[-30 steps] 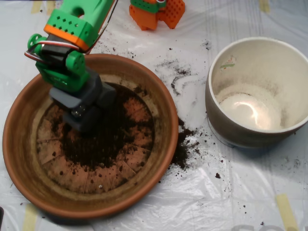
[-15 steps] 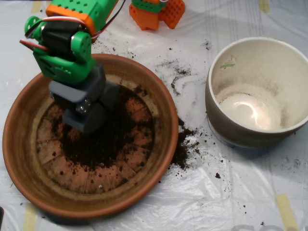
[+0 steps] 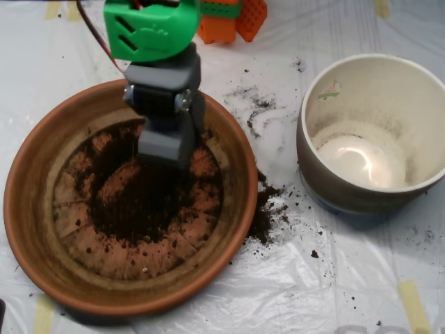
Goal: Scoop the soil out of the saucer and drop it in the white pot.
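The terracotta saucer (image 3: 31, 209) lies at the left, holding a patch of dark soil (image 3: 149, 209) on its grooved bottom. A bare curved streak (image 3: 117, 177) runs through the soil's left part. My grey scoop (image 3: 164, 149) hangs over the saucer's upper middle, under the green arm (image 3: 149, 28). Its two shells are closed together, and their inside is hidden from above. The white pot (image 3: 327, 177) stands apart at the right, with only pale dust on its inside.
Spilled soil (image 3: 268, 205) lies on the plastic sheet between the saucer and the pot. More crumbs (image 3: 254, 104) are scattered above it. An orange part (image 3: 233, 17) stands at the top edge.
The scoop has swung from the saucer's left part to its upper middle and risen out of the soil. A bare streak now shows where it was.
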`<state>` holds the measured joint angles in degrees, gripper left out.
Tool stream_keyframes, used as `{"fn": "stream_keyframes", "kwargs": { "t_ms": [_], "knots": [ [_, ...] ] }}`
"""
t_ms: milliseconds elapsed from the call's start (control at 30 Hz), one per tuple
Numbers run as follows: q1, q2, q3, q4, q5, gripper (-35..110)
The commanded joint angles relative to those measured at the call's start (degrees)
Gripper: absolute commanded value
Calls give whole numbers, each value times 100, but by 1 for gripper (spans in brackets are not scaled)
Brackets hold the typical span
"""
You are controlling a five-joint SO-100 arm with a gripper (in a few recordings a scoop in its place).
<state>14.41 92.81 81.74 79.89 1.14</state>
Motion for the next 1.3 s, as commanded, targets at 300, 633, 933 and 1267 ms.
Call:
{"fn": "stream_keyframes", "kwargs": {
  "t_ms": [300, 633, 933, 1267],
  "knots": [
    [-1143, 1011, -668, 316, 132, -1],
    [-2364, 527, -1872, 765, 237, -1],
    [-3445, 105, -1942, 562, 35, -1],
    [-3876, -114, -1547, 229, -26, 30]
  ]
}}
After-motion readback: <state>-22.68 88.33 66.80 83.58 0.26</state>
